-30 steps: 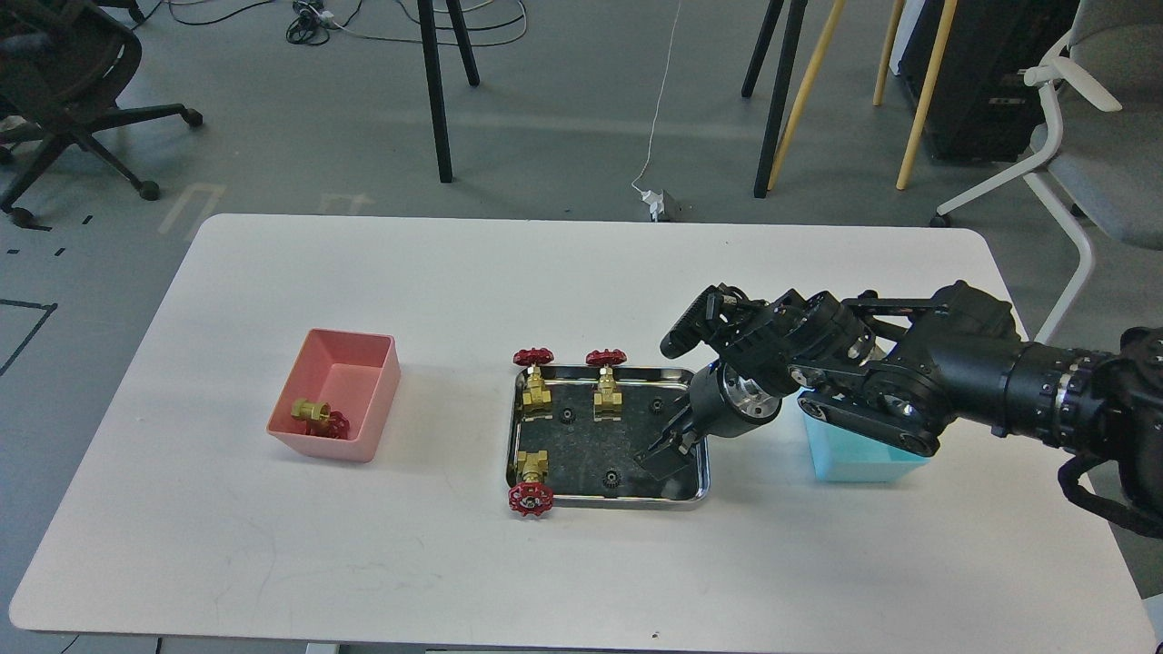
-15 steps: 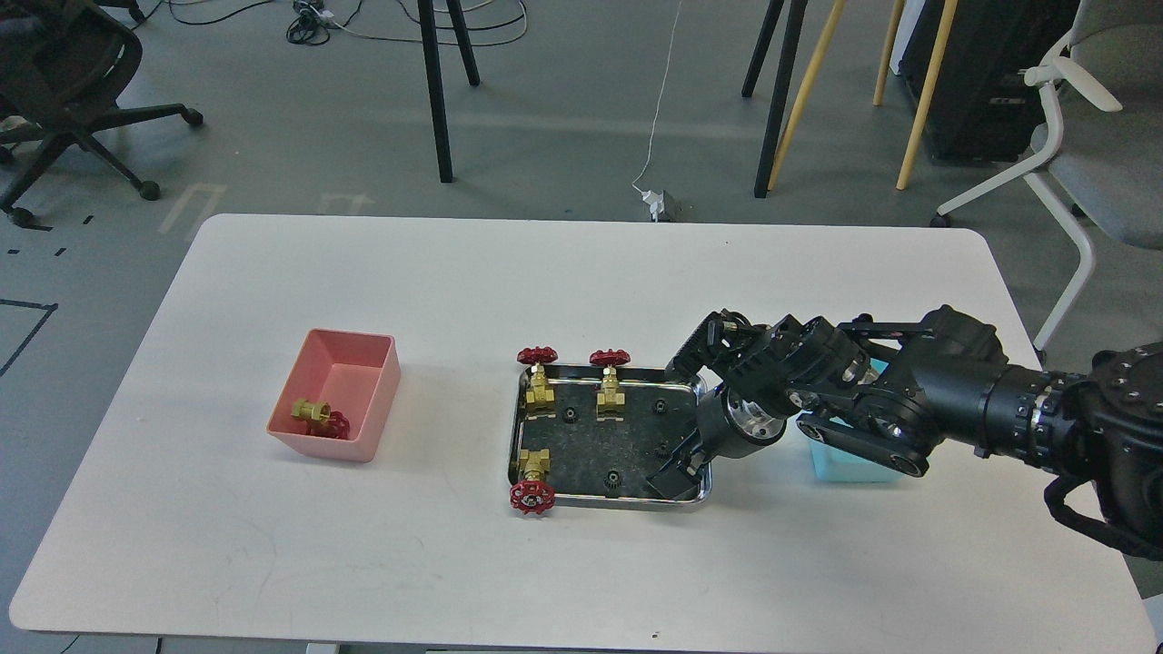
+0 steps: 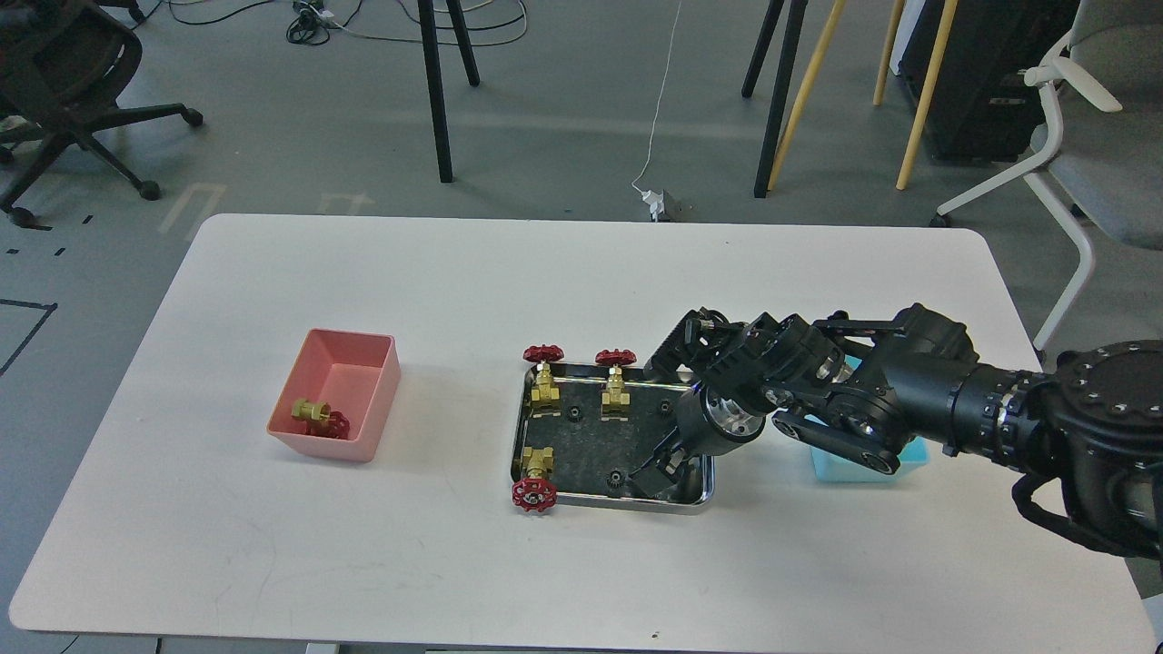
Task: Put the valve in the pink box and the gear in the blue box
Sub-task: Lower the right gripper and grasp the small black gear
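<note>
While the right end effector [image 3: 656, 470] is reaching into the steel tray [image 3: 700, 495] beside a gear [image 3: 616, 478], its grip is too dark to judge; three valves [image 3: 534, 472] are crowding the tray, the arm is covering the blue box [image 3: 831, 465], and one valve is lying in the pink box [image 3: 338, 434].

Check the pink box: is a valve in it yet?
Yes. One valve lies tipped on its side in the pink box, near corner.
</note>
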{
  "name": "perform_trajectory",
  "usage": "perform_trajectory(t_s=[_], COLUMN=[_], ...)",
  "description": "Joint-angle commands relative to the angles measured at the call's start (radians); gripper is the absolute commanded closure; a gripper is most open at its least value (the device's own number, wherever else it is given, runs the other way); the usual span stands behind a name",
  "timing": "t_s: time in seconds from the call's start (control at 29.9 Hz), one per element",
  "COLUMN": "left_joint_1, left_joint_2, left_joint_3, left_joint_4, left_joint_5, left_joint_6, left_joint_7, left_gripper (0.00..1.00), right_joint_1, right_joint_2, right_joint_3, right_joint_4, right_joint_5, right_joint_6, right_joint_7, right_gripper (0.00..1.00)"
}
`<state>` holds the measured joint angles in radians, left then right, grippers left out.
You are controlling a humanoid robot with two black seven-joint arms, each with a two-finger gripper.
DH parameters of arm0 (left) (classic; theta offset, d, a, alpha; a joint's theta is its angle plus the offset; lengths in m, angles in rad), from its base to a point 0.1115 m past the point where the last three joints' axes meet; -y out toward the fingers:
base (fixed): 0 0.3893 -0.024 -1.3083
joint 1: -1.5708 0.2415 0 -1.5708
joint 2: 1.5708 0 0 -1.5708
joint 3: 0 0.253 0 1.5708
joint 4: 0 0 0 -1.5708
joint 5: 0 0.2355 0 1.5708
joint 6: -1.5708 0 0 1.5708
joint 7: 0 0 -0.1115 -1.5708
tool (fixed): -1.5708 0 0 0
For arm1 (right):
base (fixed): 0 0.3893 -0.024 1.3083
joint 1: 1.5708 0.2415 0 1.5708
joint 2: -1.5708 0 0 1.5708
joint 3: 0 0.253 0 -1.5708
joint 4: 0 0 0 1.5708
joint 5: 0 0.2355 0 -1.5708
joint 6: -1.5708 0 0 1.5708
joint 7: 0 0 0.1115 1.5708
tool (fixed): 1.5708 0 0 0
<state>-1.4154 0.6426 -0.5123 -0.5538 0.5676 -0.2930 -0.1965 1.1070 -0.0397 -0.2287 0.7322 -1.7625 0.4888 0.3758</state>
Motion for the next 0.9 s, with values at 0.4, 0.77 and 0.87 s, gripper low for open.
perform_trajectory(t_s=[0.4,0.77,0.87], left_joint_1=[-0.002,-0.002,-0.002], left_joint_2=[0.008,0.009,0.009], left_joint_3=[0.000,0.000,0.000], left_joint_4=[0.000,0.000,0.000], left_joint_5=[0.000,0.000,0.000], left_joint_6=[-0.003,-0.006,-0.006], left_joint_7=[0.000,0.000,0.000], left_gripper=[0.00,0.00,0.00], right_joint_1=[0.014,0.025,0.028], right_joint_2=[0.015,0.026,0.026], right_joint_3=[-0.032,-0.073,-0.073], right_joint_4=[-0.033,-0.033,-0.033], right_joint_5=[-0.003,-0.003,-0.003], right_joint_6=[0.000,0.000,0.000], right_joint_7=[0.000,0.017,0.017], right_gripper=[0.10,0.20,0.23])
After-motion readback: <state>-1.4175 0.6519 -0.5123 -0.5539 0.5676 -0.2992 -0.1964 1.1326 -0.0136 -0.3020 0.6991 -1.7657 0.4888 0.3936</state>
